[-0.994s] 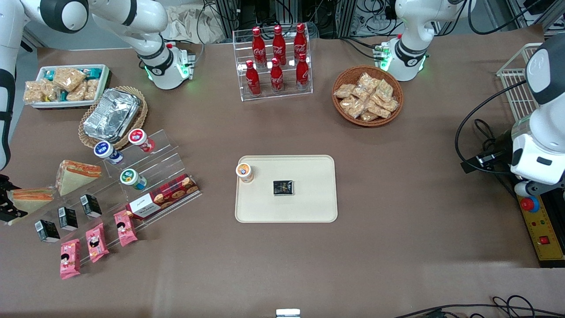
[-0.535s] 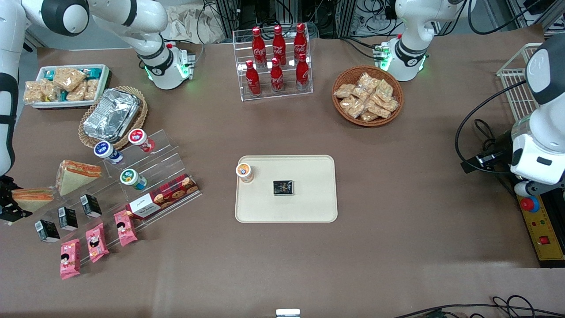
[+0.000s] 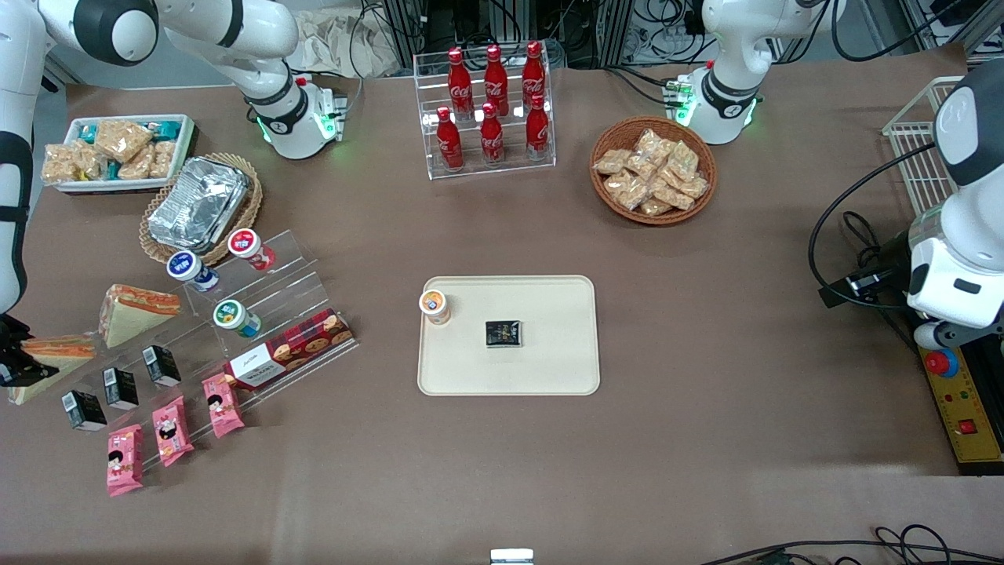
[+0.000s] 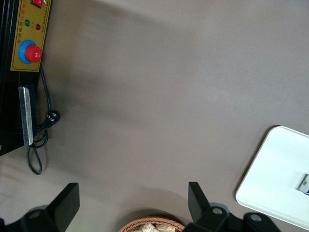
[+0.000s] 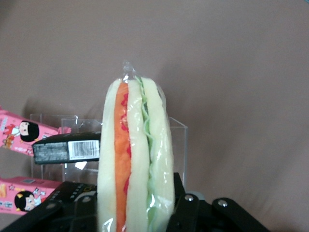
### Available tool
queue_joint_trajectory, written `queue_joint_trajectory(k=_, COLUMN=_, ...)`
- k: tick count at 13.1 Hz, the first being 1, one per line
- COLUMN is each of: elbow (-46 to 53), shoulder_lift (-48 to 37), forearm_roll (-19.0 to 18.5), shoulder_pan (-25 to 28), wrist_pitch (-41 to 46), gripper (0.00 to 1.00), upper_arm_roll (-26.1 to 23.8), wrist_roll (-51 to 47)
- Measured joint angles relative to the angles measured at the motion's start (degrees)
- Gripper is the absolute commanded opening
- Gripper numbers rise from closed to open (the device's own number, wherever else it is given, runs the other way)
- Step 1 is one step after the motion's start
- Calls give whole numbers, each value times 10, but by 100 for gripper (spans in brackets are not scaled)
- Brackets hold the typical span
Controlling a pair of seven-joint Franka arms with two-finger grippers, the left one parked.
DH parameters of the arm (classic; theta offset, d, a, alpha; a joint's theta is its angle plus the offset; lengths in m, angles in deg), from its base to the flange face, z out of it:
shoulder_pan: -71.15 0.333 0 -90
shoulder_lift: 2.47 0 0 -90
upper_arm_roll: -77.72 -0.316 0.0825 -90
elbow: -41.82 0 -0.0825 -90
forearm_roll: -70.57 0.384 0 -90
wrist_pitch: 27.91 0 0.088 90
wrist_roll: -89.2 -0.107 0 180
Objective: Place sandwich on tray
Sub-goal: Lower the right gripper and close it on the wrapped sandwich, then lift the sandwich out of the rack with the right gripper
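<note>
Sandwich sits between the gripper fingers, w/ one black finger on each bread side, so the jaws are pinching it. It's a wrapped wedge: white bread, orange layer, green layer. In the front view the sandwich is at the working arm's end of the table, gripper at the picture's edge. Second sandwich wedge sits just beside it, a bit farther from the front camera. Black cartons and pink snack packs sit nearer the camera on a clear step rack. Cream tray is well apart, mid table, w/ a small cup and a black packet on it.
</note>
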Motion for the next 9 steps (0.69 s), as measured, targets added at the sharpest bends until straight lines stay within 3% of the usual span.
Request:
queue_joint_trajectory(k=4, elbow=12, shoulder_lift=-1, forearm_roll=-36, shoulder_pan=2, wrist_pitch=14, gripper=50, upper_arm_roll=-2, wrist_roll=117)
queue_joint_trajectory(k=9, elbow=84, shoulder_lift=-29, forearm_roll=-37, shoulder_pan=4, wrist_pitch=127, gripper=50, upper_arm_roll=-34, wrist_roll=144)
